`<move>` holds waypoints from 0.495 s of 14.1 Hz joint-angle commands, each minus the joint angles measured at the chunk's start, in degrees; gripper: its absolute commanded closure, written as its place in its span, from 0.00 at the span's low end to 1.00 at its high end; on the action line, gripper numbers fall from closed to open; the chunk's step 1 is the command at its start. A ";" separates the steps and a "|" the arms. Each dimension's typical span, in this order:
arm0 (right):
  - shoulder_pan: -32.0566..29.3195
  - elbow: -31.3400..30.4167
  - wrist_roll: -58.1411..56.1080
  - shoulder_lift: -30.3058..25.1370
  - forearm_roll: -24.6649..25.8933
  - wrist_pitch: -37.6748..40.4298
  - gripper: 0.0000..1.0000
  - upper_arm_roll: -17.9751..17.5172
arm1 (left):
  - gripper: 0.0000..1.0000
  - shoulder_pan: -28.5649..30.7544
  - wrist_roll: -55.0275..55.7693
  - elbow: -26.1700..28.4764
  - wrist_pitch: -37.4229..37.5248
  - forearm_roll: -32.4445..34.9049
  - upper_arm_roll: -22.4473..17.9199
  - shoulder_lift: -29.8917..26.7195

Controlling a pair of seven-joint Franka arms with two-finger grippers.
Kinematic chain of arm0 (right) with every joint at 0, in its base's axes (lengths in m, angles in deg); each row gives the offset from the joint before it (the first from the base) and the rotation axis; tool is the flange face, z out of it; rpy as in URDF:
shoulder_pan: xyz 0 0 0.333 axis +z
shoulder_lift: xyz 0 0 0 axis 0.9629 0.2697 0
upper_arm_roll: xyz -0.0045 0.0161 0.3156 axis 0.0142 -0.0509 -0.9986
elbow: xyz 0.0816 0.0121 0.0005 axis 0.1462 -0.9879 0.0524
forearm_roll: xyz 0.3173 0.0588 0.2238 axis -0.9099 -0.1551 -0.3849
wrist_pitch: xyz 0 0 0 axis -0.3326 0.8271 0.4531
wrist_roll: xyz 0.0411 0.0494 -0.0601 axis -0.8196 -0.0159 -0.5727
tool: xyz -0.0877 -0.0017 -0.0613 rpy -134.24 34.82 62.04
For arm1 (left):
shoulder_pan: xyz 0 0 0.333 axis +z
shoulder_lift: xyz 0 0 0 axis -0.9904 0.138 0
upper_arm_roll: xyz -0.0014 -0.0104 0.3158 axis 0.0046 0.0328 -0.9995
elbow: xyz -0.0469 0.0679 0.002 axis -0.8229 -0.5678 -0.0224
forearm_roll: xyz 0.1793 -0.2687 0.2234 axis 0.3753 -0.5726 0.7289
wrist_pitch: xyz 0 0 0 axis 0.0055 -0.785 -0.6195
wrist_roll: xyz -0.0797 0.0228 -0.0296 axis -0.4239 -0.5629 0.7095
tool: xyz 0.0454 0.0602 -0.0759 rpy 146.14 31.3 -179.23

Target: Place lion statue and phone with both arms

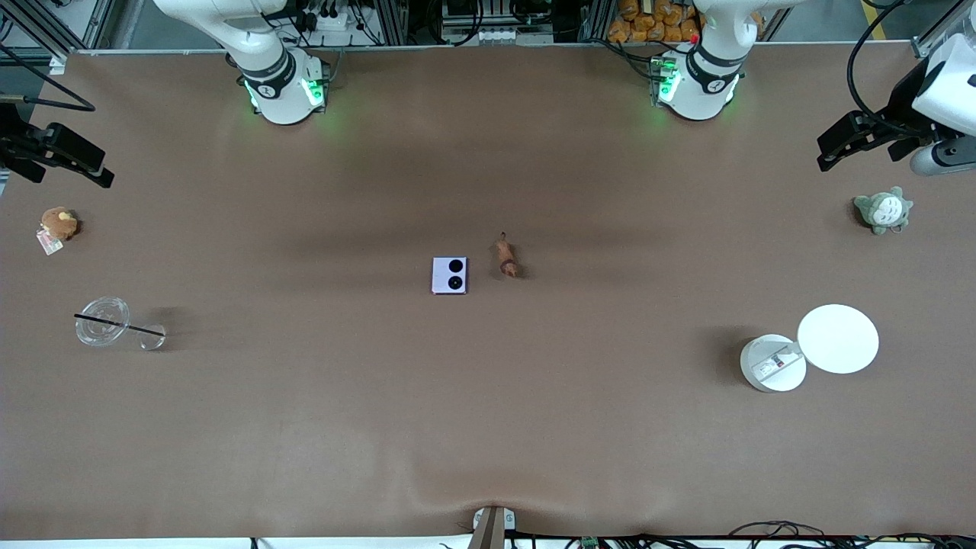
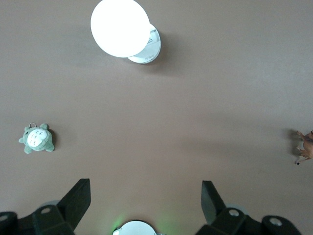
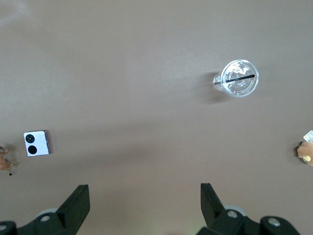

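Note:
The phone (image 1: 449, 275), a pale lavender square with two black circles, lies flat at the table's middle. It also shows in the right wrist view (image 3: 36, 143). The lion statue (image 1: 506, 258), small and reddish-brown, lies beside the phone, toward the left arm's end. It shows at the edge of the left wrist view (image 2: 305, 147) and of the right wrist view (image 3: 6, 161). My left gripper (image 1: 823, 152) (image 2: 145, 191) is open and empty, up over the left arm's end of the table. My right gripper (image 1: 105, 169) (image 3: 144, 193) is open and empty, up over the right arm's end.
A grey-green plush (image 1: 883, 210) (image 2: 36, 139) and a white lamp with a round head lie at the left arm's end. A brown plush (image 1: 59, 223) and a clear cup with a black straw (image 1: 103, 322) (image 3: 239, 78) lie at the right arm's end.

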 commanded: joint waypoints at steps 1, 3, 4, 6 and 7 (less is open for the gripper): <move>0.12 1.54 0.79 0.73 -0.58 1.16 0.00 -0.06 | 0.00 0.82 -1.33 -1.96 2.54 -1.20 0.48 0.49; 0.21 1.54 0.01 0.73 -0.15 1.42 0.00 -0.14 | 0.00 0.99 -3.95 -2.31 3.34 -1.20 0.31 0.58; 0.21 1.54 -1.48 0.73 1.07 1.42 0.00 -0.14 | 0.00 0.99 -4.31 -2.66 3.34 -1.20 0.22 1.19; 0.21 1.54 -2.81 0.64 1.70 1.51 0.00 -0.14 | 0.00 0.90 -4.31 -3.10 3.52 -1.20 0.04 1.54; 0.21 1.45 -2.81 0.64 1.70 1.51 0.00 -0.14 | 0.00 0.99 -4.31 -3.10 3.52 -1.29 0.04 1.54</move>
